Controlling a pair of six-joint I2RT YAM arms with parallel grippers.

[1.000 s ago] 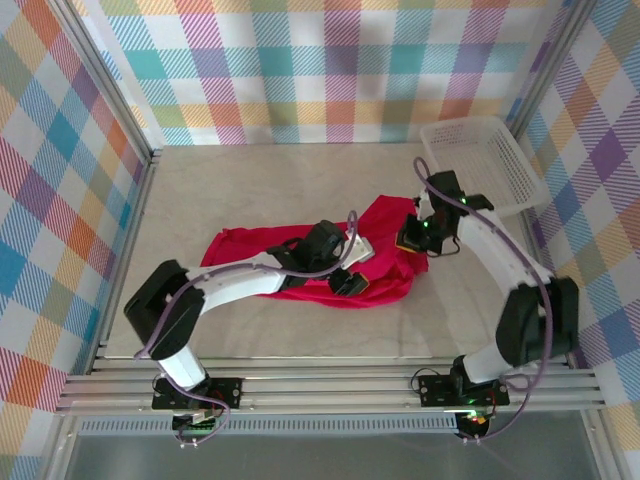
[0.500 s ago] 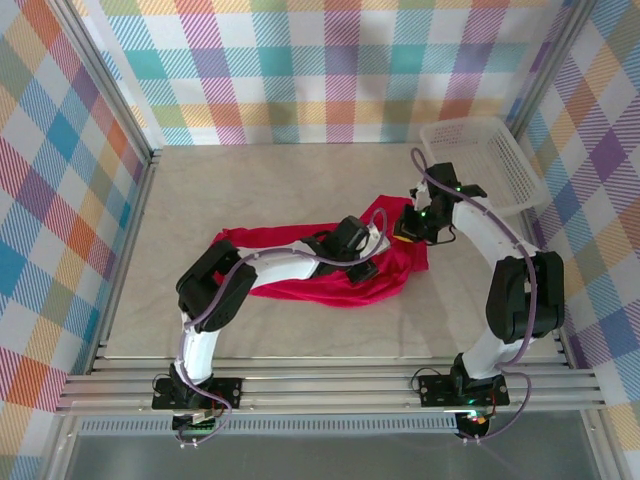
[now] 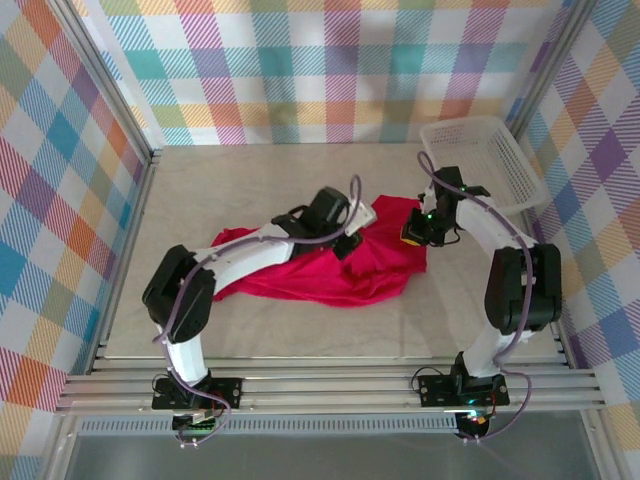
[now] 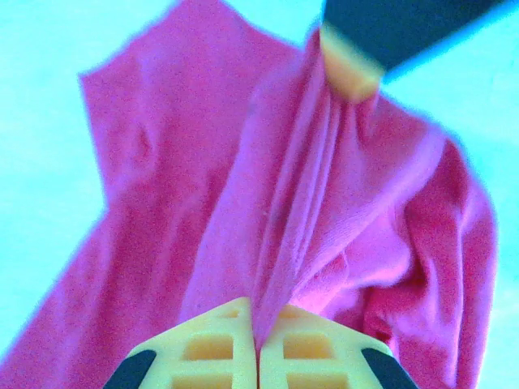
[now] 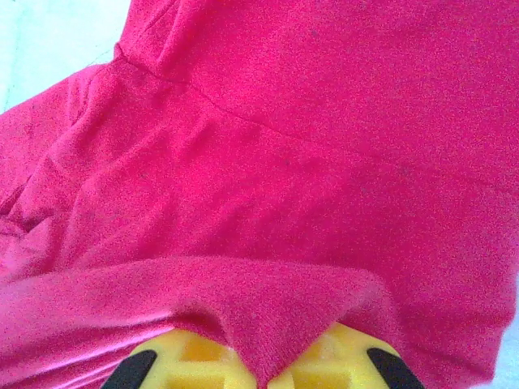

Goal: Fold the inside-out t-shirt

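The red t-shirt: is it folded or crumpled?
Crumpled, not folded: the t-shirt lies bunched in wrinkles, and the left gripper and right gripper each pinch its cloth.

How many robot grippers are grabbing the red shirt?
2. The left gripper pinches a raised fold of the t-shirt. The right gripper pinches its right end, near the basket.

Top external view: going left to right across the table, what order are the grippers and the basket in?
left gripper, shut on the t-shirt → right gripper, also shut on the t-shirt → white mesh basket. The t-shirt lies under both grippers, so it gets no place of its own in the order.
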